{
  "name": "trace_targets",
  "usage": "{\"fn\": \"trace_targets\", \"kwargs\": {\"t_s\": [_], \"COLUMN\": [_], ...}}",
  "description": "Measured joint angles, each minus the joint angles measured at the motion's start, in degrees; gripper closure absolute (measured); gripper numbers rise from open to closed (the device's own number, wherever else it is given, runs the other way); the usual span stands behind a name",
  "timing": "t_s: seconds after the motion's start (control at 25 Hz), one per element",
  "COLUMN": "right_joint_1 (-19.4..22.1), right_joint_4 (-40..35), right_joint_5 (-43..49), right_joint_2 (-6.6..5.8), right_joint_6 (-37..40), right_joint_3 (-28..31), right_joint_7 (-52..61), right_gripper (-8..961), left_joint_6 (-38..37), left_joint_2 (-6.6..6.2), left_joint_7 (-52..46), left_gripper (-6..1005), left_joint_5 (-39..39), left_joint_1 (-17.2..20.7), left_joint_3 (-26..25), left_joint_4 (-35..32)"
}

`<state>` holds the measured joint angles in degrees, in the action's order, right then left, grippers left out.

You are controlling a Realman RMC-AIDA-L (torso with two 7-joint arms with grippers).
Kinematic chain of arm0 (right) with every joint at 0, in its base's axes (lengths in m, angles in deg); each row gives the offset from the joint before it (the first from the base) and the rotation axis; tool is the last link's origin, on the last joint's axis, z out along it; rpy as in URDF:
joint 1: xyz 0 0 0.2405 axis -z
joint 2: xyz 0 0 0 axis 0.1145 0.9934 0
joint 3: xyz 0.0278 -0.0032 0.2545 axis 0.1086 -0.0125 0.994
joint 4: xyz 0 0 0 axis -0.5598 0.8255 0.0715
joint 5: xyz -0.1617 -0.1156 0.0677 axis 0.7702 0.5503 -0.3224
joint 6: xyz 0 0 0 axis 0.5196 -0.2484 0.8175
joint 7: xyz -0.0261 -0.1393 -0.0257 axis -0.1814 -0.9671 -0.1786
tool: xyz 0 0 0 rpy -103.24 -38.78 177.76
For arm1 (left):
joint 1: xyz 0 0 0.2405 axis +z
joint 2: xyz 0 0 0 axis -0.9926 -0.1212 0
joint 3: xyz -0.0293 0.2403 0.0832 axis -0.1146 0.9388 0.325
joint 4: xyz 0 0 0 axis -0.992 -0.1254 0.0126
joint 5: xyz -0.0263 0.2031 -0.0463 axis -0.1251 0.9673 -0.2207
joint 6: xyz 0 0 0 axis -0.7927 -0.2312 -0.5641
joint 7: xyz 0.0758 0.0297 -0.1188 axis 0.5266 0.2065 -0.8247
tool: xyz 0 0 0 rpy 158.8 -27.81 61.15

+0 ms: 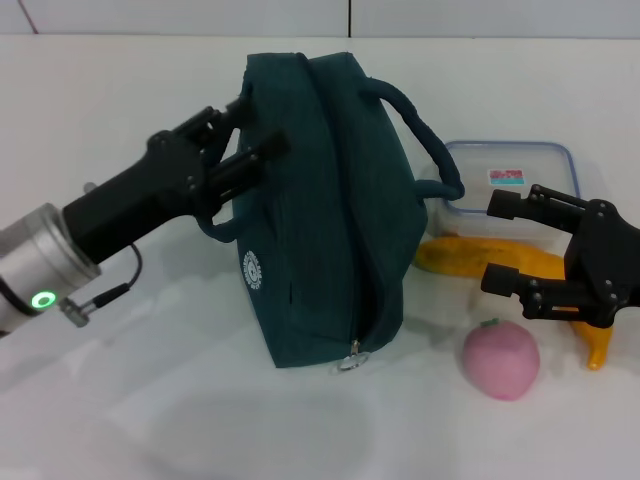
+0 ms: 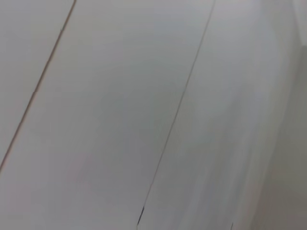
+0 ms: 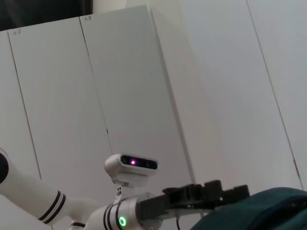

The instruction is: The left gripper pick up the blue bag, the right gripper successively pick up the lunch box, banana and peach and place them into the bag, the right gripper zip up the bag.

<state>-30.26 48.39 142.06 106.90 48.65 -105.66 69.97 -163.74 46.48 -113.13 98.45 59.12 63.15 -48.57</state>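
The blue bag (image 1: 320, 210) stands upright mid-table, its zip pull (image 1: 350, 360) low at the near end. It also shows in the right wrist view (image 3: 261, 208). My left gripper (image 1: 258, 128) is against the bag's upper left side with its fingers apart, above the left handle loop (image 1: 215, 228). It also shows in the right wrist view (image 3: 206, 194). The clear lunch box (image 1: 510, 180) with a blue rim sits right of the bag, the banana (image 1: 465, 258) in front of it, the pink peach (image 1: 500, 360) nearest. My right gripper (image 1: 500, 243) is open and empty, well above the banana.
The bag's right handle (image 1: 425, 135) arches toward the lunch box. The white table (image 1: 150, 400) runs to the front and left. The left wrist view shows only white wall panels (image 2: 144, 115). The robot's left wrist camera (image 3: 132, 165) shows in the right wrist view.
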Motion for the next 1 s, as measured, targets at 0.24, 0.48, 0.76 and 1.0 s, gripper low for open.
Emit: {"fn": "trace_targets", "kwargs": {"t_s": [0.24,0.48,0.76,1.0], "right_joint_1": [0.03,0.11,0.47,1.94], "right_joint_4": [0.00,0.00,0.23,1.01], "right_joint_5": [-0.10,-0.14,-0.13,-0.14], "right_joint_2": [0.09,0.20,0.70,1.85], "right_joint_6": [0.09,0.15,0.14,-0.62], "right_joint_3": [0.00,0.00,0.88,4.75], "right_joint_7": [-0.01,-0.10,-0.17,-0.65], "right_gripper": [86,86,87,87], "left_joint_6": [3.34,8.39,10.77,13.36], "left_joint_2": [0.30,1.74,1.96,2.02], "left_joint_7": [-5.95,-7.38,-7.83,-8.24], "left_gripper": [303,303,303,307], "left_joint_5": [0.99,2.62,2.04,1.65], "left_joint_1": [-0.57,-0.14,-0.76,-0.94], "left_joint_3": [0.36,0.30,-0.05,0.13], "left_joint_4": [-1.79,-4.34,-4.23,-4.27]}}
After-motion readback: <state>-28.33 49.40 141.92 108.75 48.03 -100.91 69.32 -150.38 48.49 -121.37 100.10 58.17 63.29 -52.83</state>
